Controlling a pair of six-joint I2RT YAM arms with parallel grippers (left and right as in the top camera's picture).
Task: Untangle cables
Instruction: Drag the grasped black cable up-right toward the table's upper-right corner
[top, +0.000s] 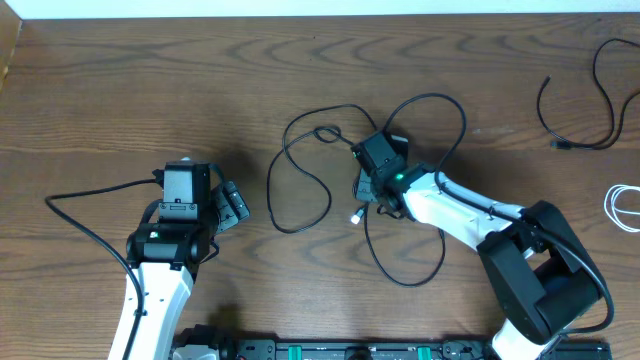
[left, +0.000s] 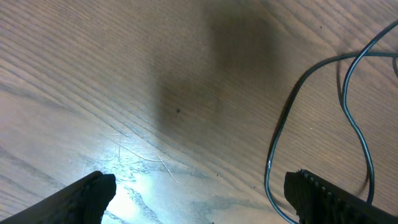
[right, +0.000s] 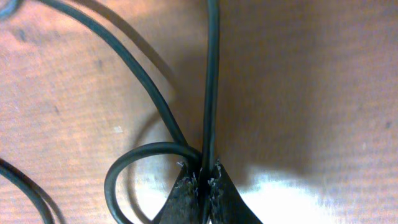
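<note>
The black cable (right: 211, 74) lies in loose loops in the middle of the table (top: 100, 100), crossing itself in several places. The second black cable (top: 560, 146) sits well apart at the far right, and the white cable (top: 612, 205) is coiled at the right edge, partly out of view. So from where I stand, the middle tangle looks like the only one left to sort. I can't be sure whether it's one cord or two, as the crossings under the arm are hidden.

The right gripper (right: 205, 186) is down in the tangle, its jaws clenched on several strands where they meet, with a small loop curling off just to the left of the pinch. The left gripper (top: 232, 205) hangs to the left of the loops with its jaws spread wide and nothing between them. One bend of the cable runs close by its right finger.

I'd say it's mid-pull on this last knot. The next move calls for carrying the whole bundle to the back right of the table. The left gripper will likely stay where it is.
</note>
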